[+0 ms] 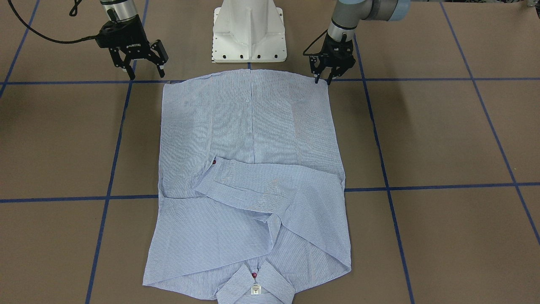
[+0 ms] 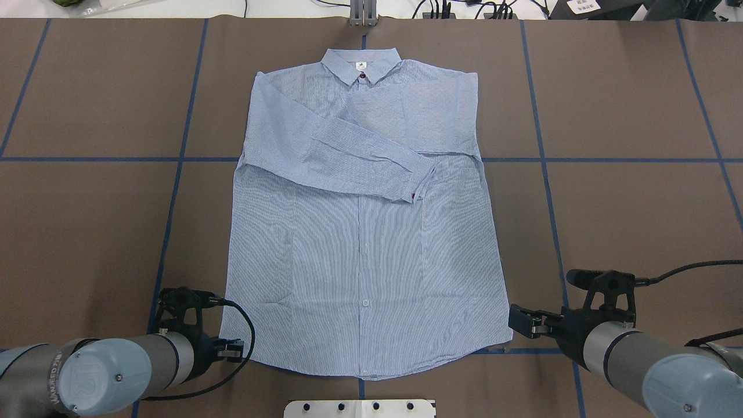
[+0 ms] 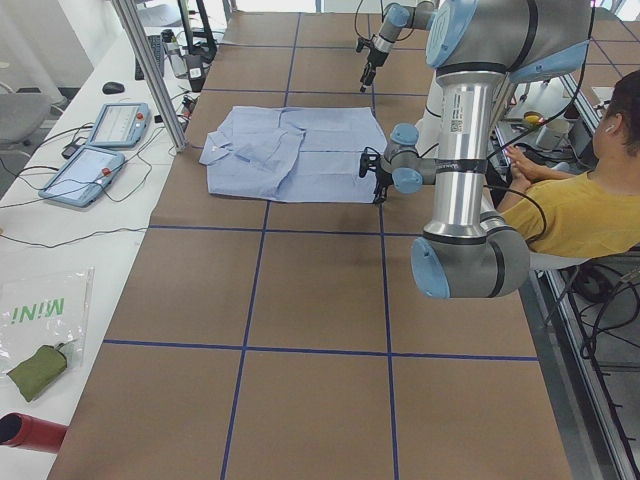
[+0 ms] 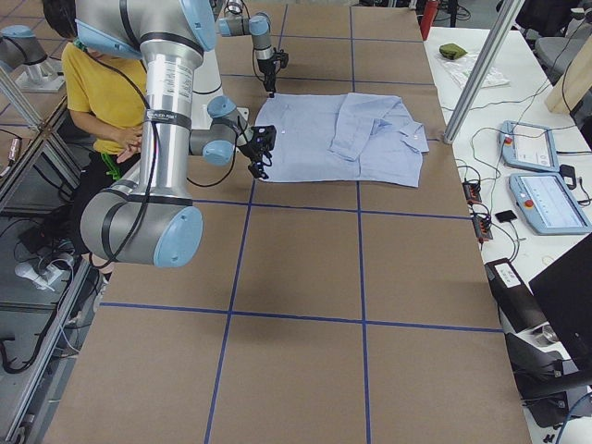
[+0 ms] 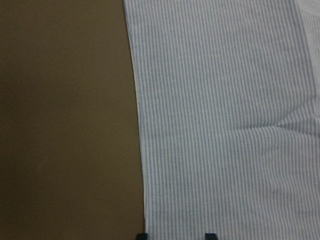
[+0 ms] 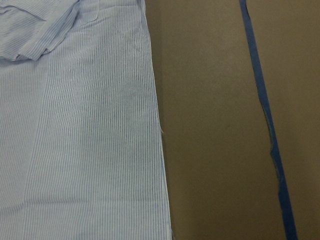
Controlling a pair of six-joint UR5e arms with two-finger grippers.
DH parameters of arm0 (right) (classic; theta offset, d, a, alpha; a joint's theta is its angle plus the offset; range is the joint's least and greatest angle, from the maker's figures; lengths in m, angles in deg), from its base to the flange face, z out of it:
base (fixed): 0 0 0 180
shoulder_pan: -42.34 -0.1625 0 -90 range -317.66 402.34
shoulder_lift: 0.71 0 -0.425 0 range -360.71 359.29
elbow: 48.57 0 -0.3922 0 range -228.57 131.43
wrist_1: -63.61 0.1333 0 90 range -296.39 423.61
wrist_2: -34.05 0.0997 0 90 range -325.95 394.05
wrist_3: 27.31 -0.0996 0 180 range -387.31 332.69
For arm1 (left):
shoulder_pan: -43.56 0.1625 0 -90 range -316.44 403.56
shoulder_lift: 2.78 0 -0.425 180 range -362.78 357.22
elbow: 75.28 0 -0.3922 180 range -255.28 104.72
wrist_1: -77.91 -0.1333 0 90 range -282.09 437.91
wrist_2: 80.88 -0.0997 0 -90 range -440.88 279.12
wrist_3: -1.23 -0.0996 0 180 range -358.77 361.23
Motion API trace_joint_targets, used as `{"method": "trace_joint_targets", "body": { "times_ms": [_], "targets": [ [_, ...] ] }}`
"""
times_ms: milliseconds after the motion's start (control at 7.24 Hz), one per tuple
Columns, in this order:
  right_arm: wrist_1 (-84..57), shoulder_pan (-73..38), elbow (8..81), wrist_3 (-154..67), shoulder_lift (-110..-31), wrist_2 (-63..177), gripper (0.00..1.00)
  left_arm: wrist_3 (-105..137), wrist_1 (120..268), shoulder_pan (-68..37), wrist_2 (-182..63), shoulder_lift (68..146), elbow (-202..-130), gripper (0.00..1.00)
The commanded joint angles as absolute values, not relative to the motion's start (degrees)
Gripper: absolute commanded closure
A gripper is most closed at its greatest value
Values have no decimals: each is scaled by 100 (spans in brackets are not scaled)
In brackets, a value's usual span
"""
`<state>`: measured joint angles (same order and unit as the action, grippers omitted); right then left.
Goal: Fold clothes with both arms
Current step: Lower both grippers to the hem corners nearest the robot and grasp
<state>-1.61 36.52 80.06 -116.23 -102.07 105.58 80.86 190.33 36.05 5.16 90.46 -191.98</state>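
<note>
Both grippers set at the hem corners, I judge for folding the hem up toward the collar.
The striped shirt (image 2: 360,244) lies flat mid-tabletop (image 2: 627,220), collar (image 2: 361,61) toward the far edge, sleeves (image 2: 348,162) crossed over the chest. My left gripper (image 1: 322,80), fingers narrowly parted, is at one hem corner. The right gripper (image 1: 147,76), spread wide, hangs just outside the other. Bare tabletop on both sides leaves swing room.

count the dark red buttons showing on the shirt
2. The collar button sits at the neck, beside the white label. The cuff button is on the sleeve folded across the shirt. More may be hidden under the folded sleeves.
</note>
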Motion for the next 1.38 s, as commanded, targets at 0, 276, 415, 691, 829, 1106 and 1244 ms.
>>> {"method": "trace_joint_targets", "body": {
  "times_ms": [0,276,415,691,829,1106,1244],
  "targets": [
    [-161,3662,8001,-11625,-10205,10551,0,8086,19032,3618,526,9047,-19165,52],
    [-161,3662,8001,-11625,-10205,10551,0,8086,19032,3618,526,9056,-19165,53],
    [-161,3662,8001,-11625,-10205,10551,0,8086,19032,3618,526,9073,-19165,67],
    [-161,3662,8001,-11625,-10205,10551,0,8086,19032,3609,526,9091,-19208,100],
    [-161,3662,7993,-11625,-10205,10551,0,8086,19032,3601,526,9100,-19235,100],
    [-152,3750,7975,-11791,-10205,10507,0,8086,19041,3609,526,9108,-19270,100],
    [-117,3855,7914,-11923,-10205,10298,0,8103,19041,3609,534,9135,-19270,100]
  ]
}}
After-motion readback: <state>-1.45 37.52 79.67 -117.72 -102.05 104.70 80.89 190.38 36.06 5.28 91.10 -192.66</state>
